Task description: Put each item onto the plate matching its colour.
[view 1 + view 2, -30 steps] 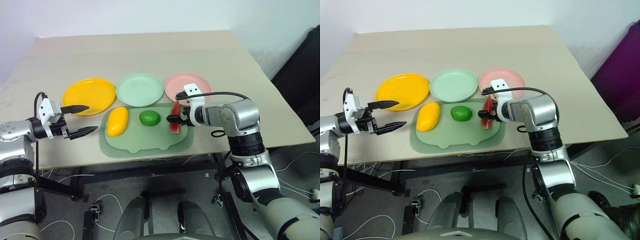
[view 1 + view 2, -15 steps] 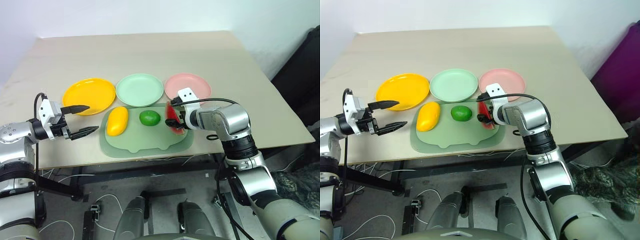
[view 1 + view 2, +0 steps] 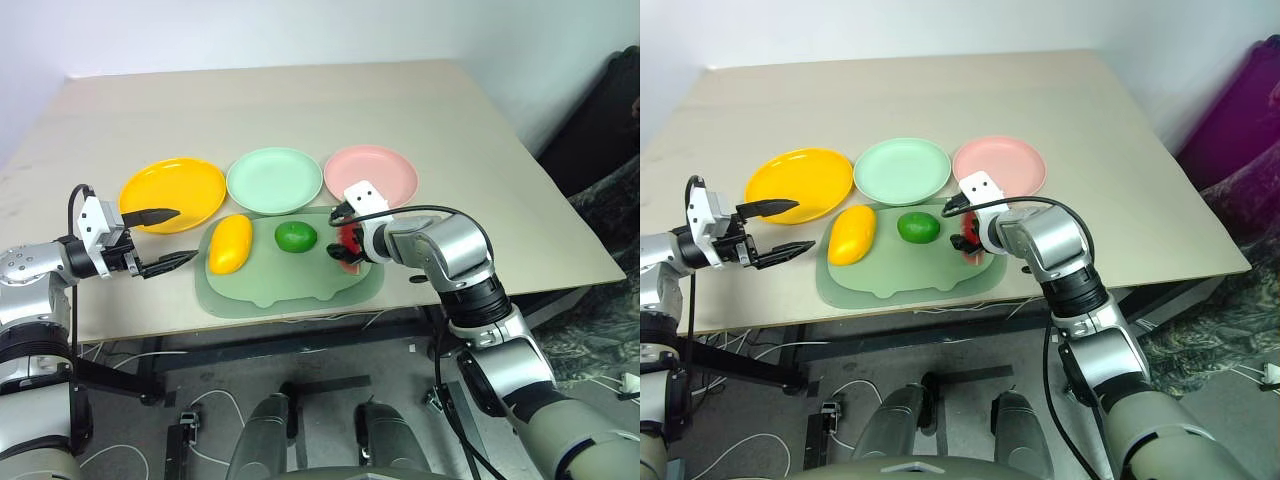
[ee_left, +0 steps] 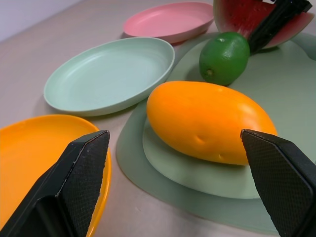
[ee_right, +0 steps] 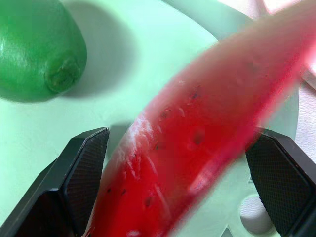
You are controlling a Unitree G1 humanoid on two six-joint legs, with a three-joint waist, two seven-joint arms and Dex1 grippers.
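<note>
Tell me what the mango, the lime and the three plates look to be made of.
Mango: probably moulded plastic, smooth satin skin with a soft sheen and a small dimple.
Lime: likely plastic, glossier, with sharp highlights.
Yellow plate, green plate and pink plate: seemingly matte plastic, evenly coloured, thin-rimmed.

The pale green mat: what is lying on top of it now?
On the mat lie a mango, a lime and a watermelon wedge. The right gripper covers part of the wedge; all three plates are empty.
</note>
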